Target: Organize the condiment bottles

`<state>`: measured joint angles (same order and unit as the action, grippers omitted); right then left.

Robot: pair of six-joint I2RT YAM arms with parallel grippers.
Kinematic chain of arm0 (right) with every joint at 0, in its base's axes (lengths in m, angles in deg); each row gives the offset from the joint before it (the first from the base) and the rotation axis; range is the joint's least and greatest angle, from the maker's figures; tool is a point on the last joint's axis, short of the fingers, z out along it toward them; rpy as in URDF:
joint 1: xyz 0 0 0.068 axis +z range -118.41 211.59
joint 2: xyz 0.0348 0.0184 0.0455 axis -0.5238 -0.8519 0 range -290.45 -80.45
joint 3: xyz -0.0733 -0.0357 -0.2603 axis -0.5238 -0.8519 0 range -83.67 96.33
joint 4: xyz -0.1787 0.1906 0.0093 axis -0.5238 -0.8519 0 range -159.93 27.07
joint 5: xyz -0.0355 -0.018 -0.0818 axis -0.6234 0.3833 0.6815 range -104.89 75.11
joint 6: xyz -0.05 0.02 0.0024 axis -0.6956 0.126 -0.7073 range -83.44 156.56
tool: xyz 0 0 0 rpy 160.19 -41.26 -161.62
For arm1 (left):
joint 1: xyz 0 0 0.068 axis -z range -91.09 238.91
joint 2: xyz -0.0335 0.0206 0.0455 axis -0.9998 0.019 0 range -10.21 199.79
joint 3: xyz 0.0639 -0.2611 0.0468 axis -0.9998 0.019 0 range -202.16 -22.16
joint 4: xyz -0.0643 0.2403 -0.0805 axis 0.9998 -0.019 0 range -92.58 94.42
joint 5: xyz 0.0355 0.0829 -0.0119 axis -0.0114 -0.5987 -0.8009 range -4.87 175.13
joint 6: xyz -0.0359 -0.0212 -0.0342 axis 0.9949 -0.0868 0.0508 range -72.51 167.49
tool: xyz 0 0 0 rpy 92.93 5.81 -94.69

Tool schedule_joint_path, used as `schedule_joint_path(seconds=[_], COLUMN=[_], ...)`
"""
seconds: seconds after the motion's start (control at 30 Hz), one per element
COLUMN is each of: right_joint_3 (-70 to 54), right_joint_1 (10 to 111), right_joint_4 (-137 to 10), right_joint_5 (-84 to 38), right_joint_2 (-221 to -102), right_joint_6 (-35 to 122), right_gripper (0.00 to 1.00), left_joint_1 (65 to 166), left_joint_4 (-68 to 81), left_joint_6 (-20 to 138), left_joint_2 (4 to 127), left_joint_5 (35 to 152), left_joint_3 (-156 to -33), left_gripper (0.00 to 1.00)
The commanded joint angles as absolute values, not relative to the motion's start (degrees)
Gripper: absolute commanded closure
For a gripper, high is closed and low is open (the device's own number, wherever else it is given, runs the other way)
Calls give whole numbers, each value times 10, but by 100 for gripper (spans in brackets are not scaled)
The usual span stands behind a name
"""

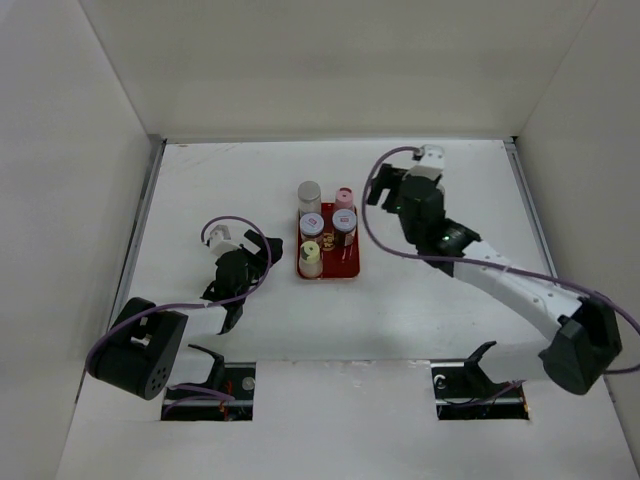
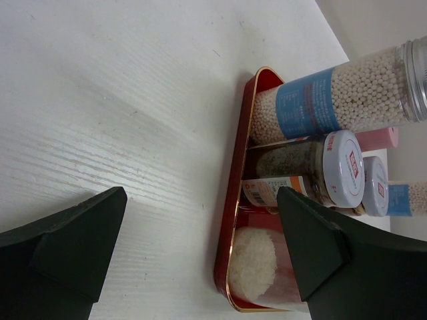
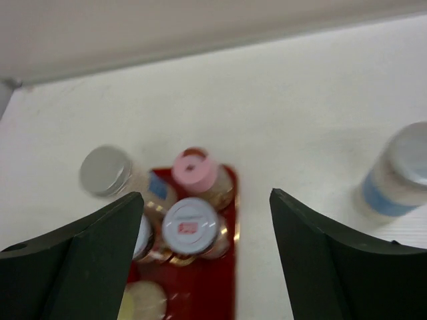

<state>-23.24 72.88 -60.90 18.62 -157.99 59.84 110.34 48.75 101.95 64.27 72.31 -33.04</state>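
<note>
Several condiment bottles stand upright in the red tray [image 1: 345, 268]: a grey-capped one [image 1: 309, 191], a pink-capped one [image 1: 344, 197], two white-capped ones [image 1: 312, 222] and a cream one [image 1: 311, 254]. My left gripper [image 1: 265, 248] lies low just left of the tray, open and empty; its view shows the tray rim [image 2: 233, 220], the cream bottle [image 2: 257, 260] and a blue-labelled bottle [image 2: 320, 103]. My right gripper [image 1: 383, 193] hangs open and empty above the tray's right side. Its blurred view shows the pink cap [image 3: 195, 170], a white cap [image 3: 190, 223] and one more blue-labelled bottle [image 3: 399, 175] standing apart on the table.
White walls close in the table on the left, the back and the right. Both arm bases [image 1: 140, 350] sit at the near edge, with two dark cut-outs [image 1: 478, 392] beside them. A purple cable [image 1: 385, 235] loops off the right arm.
</note>
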Motion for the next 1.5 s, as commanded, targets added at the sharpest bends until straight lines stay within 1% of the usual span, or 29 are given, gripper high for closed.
schedule_joint_path(seconds=[0.0, 0.07, 0.17, 0.33, 0.5, 0.6, 0.67, 0.7, 0.73, 0.83, 0.97, 1.07, 1.13, 1.3, 1.47], right_joint_3=[-264, -265, -249, -221, -189, -190, -200, -210, -219, -240, -289, -319, -336, -320, -280], right_joint_1=[636, 591, 542, 504, 471, 468, 471, 472, 475, 497, 559, 632, 690, 797, 838], right_joint_4=[-630, -654, -678, -648, -648, -641, -621, -602, -587, -581, -609, -637, -634, -624, -595], right_joint_5=[203, 208, 204, 154, 116, 110, 114, 117, 119, 131, 152, 162, 172, 194, 194], right_joint_2=[-1538, -1543, -1585, -1656, -1713, -1728, -1724, -1716, -1706, -1661, -1556, -1494, -1475, -1509, -1578], right_joint_6=[585, 572, 546, 527, 533, 534, 533, 528, 526, 521, 529, 560, 583, 615, 605], right_gripper=[13, 7, 0, 0, 1, 15, 30, 36, 39, 45, 45, 45, 45, 44, 44], left_joint_1=[1106, 1107, 1103, 1104, 1105, 1102, 1101, 1104, 1104, 1100, 1101, 1103, 1104, 1097, 1095], left_joint_4=[509, 507, 510, 508, 508, 512, 512, 512, 509, 511, 507, 509, 510, 506, 506], left_joint_6=[1022, 1022, 1022, 1022, 1022, 1022, 1022, 1022, 1022, 1022, 1022, 1022, 1023, 1022, 1022], left_joint_2=[638, 634, 642, 641, 642, 651, 649, 646, 644, 648, 637, 647, 643, 634, 628], left_joint_5=[727, 721, 726, 720, 724, 728, 731, 727, 725, 728, 723, 727, 732, 724, 721], left_joint_3=[-338, -337, -337, -338, -339, -340, -339, -339, -339, -339, -338, -339, -339, -335, -332], left_gripper=[0, 0, 0, 0, 0, 0, 0, 0, 0, 0, 0, 0, 0, 0, 0])
